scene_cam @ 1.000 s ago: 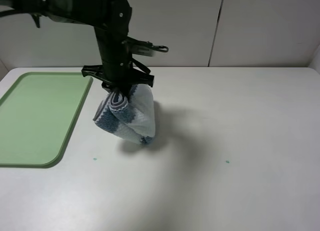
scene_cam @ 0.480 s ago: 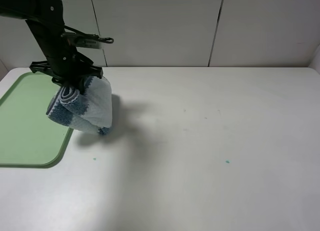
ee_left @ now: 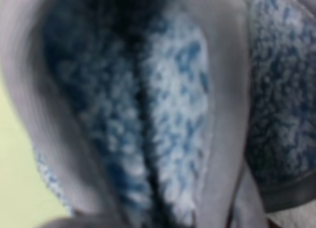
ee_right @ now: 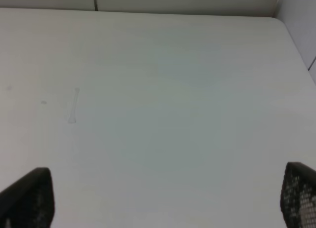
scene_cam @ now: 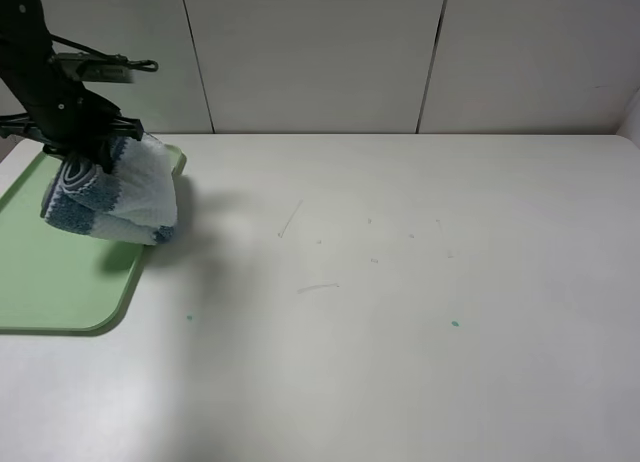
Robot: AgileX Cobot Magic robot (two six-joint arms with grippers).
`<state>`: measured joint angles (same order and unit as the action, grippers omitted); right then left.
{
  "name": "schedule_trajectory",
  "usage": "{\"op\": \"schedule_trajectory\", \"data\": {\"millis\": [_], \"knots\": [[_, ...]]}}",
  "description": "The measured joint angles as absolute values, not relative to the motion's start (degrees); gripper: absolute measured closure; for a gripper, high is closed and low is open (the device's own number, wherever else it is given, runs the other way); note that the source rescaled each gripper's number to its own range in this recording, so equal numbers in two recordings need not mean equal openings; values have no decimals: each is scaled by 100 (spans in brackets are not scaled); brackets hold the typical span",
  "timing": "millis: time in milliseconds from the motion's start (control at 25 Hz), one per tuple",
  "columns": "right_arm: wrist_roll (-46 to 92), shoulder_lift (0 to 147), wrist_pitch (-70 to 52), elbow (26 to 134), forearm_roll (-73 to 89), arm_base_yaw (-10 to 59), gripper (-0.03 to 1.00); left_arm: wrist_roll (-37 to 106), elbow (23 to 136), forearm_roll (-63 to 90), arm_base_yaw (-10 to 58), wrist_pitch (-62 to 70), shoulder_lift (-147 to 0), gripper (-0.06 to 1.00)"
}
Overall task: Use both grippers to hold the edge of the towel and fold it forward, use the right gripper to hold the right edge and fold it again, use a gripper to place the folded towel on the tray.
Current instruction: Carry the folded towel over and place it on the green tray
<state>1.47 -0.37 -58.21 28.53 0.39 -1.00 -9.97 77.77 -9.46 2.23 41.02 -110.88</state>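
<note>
Left pincer (scene_cam: 88,154) clamps bundled towel (scene_cam: 115,194) above tray (scene_cam: 60,282) right rim; right pincer (ee_right: 163,198) spread wide

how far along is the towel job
Folding looks done: the towel hangs as a compact bundle. In hand: the left gripper holds it above the tray, over the tray's right edge, not yet set down. The right gripper is open over bare table. Left: lower the towel onto the tray and release.
</note>
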Motion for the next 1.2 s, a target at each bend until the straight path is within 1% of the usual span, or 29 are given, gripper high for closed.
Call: {"op": "schedule_trajectory", "data": {"millis": [280,680,720,760,800,840,880,920,960,1040,1200], "knots": [[147,-37,-5821,2853,39,-100,-3,-964,7725,-946,-206,3847,-11285,74],[147,-37,-5821,2853,38,-100,-3,-964,7712,-1060,-344,3789,-11444,74],[147,-37,-5821,2853,38,-100,-3,-964,7712,-1060,-352,3789,-11444,70],[147,-37,-5821,2853,38,-100,-3,-964,7712,-1060,-376,3789,-11444,61],[147,-37,-5821,2853,38,-100,-3,-964,7712,-1049,-402,3789,-11444,49],[147,-37,-5821,2853,38,-100,-3,-994,7712,-1049,-438,3803,-11444,31],[147,-37,-5821,2853,38,-100,-3,-1041,7712,-1032,-488,3832,-11444,17],[147,-37,-5821,2853,45,-100,-3,-1064,7712,-1020,-530,3874,-11444,9],[147,-37,-5821,2853,49,-100,-3,-1065,7712,-1012,-546,3927,-11444,4],[147,-37,-5821,2853,56,-100,-3,-1070,7712,-1046,-584,4028,-11439,-2],[147,-37,-5821,2853,56,-100,-3,-1029,7810,-1142,-584,4328,-11412,-5]]}}
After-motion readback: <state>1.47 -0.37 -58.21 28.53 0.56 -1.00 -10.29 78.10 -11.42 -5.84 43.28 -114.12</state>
